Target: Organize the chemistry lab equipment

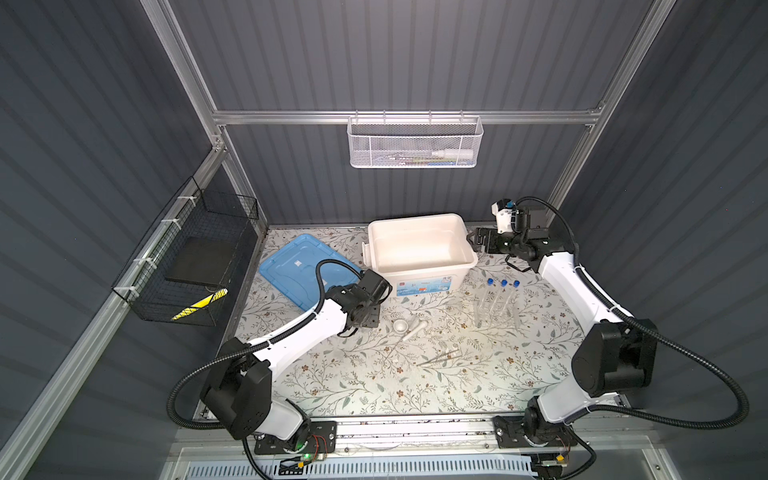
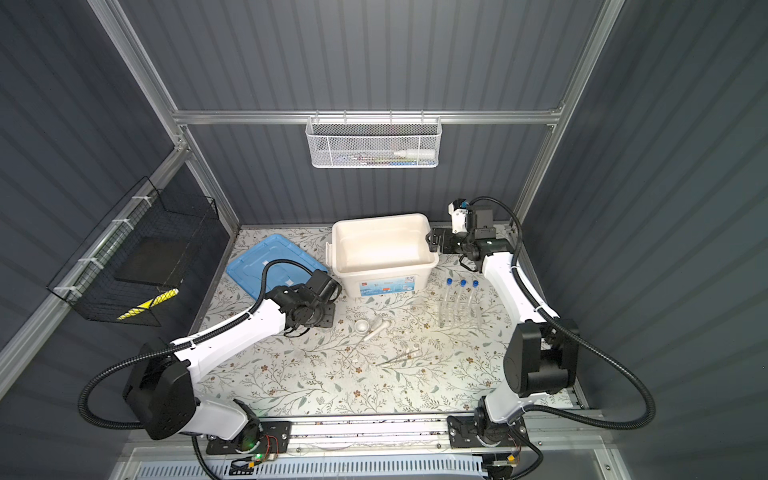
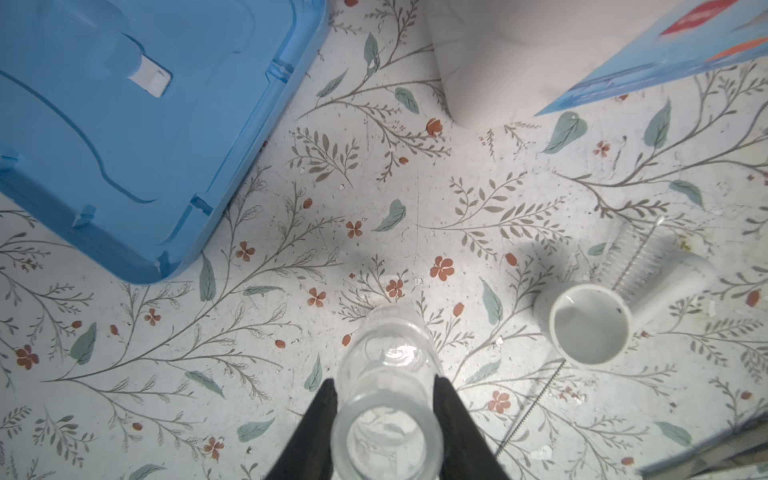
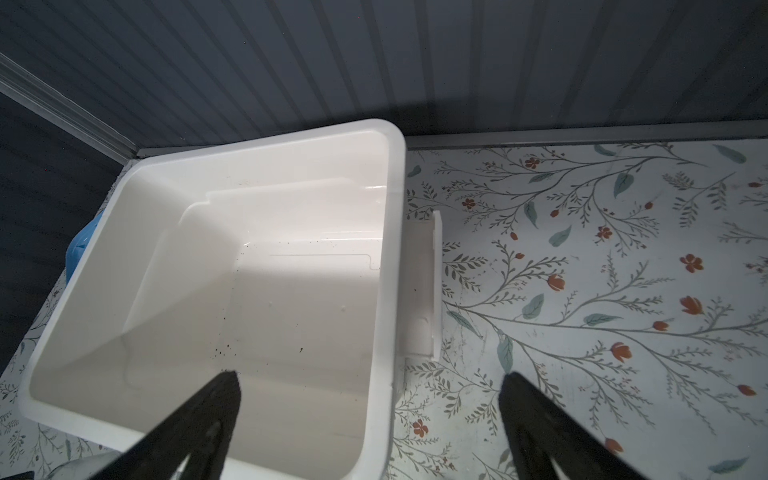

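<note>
My left gripper is shut on a small clear glass jar, held just above the floral mat. In both top views this gripper points down beside the blue lid. A white mortar and its pestle lie close by, and both top views show them mid-table. Three blue-capped test tubes stand in a clear rack on the right. Thin metal tweezers lie nearer the front. My right gripper hangs open and empty over the cream box's right rim.
The open cream box stands at the back centre, its inside bare in the right wrist view. Its blue lid lies flat to the left. A thin wire brush lies beside the pestle. Wire baskets hang on the back and left walls.
</note>
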`<state>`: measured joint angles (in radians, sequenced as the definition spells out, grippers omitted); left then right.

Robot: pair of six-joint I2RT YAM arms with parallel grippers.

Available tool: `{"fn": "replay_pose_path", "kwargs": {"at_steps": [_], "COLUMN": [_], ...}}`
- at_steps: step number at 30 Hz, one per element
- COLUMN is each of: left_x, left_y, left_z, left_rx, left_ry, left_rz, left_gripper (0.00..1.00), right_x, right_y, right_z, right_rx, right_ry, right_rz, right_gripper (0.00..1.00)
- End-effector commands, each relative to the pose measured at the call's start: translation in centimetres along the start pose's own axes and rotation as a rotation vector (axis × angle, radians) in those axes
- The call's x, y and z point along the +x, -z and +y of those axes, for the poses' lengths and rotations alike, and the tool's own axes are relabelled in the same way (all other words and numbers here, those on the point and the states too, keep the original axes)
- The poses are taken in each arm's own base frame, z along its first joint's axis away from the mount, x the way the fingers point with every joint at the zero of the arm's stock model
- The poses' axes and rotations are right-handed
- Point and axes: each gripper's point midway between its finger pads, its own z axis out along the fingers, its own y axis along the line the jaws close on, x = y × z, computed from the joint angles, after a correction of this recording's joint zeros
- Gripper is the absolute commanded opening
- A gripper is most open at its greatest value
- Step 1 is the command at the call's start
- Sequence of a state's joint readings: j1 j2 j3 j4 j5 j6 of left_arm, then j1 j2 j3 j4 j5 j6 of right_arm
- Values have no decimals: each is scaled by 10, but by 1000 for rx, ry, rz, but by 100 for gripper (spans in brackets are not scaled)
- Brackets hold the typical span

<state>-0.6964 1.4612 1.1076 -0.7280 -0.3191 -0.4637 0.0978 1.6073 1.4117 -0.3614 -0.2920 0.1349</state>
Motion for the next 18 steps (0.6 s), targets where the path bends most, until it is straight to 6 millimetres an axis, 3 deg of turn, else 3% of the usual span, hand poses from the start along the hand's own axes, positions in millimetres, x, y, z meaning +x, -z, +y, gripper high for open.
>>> {"fn": "replay_pose_path", "kwargs": {"at_steps": [1,8,18], "left_x": [-20,-49,-108], "left_y": [29,61,108], "left_z": [6,3,-9], "left_rx": [3,18,48], "left_ry": [-21,-57,-133], "left_rz": [-59,-125,-245], "left_gripper": [30,30,30], "right_x": [1,0,4], "right_y": [0,0,0], "right_z": [0,2,2], "right_rx": [-14,-23,-30], "right_ry": [-14,-17,-24], "right_rz": [-4,-8,-8], "right_gripper": [99,99,99]}}
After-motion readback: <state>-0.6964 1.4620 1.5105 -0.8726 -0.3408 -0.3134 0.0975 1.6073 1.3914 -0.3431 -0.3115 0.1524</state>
